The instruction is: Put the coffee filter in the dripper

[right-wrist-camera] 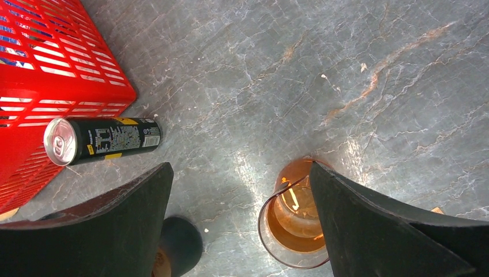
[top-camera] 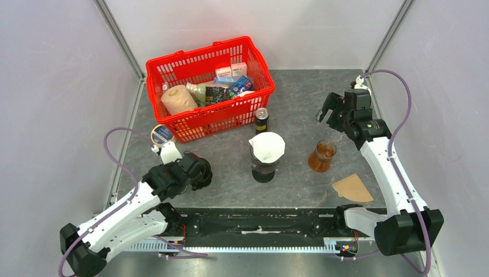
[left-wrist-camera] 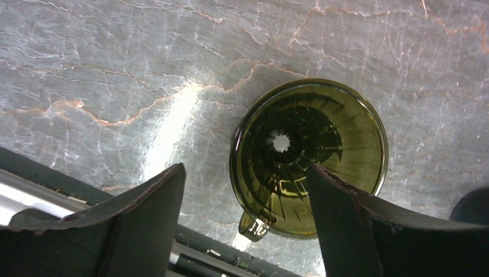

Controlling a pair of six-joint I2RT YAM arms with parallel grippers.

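A white coffee filter [top-camera: 267, 145] sits as a cone on top of a dark carafe [top-camera: 264, 170] at the table's centre. A brown paper filter [top-camera: 353, 188] lies flat at the front right. In the left wrist view a green glass dripper [left-wrist-camera: 323, 138] stands on the stone top, mouth up and bare inside. My left gripper [left-wrist-camera: 247, 167] [top-camera: 193, 168] hangs open over it, one finger outside the rim and the other over the mouth, and mostly hides it in the top view. My right gripper [top-camera: 330, 111] [right-wrist-camera: 241, 167] is open and holds nothing, high above an amber glass [right-wrist-camera: 297, 222].
A red basket [top-camera: 173, 66] of groceries stands at the back left, with a black can [top-camera: 262, 120] just in front of it. The amber glass [top-camera: 323, 156] is right of the carafe. A round tin [top-camera: 162, 134] lies by the basket's front corner. Grey walls close in both sides.
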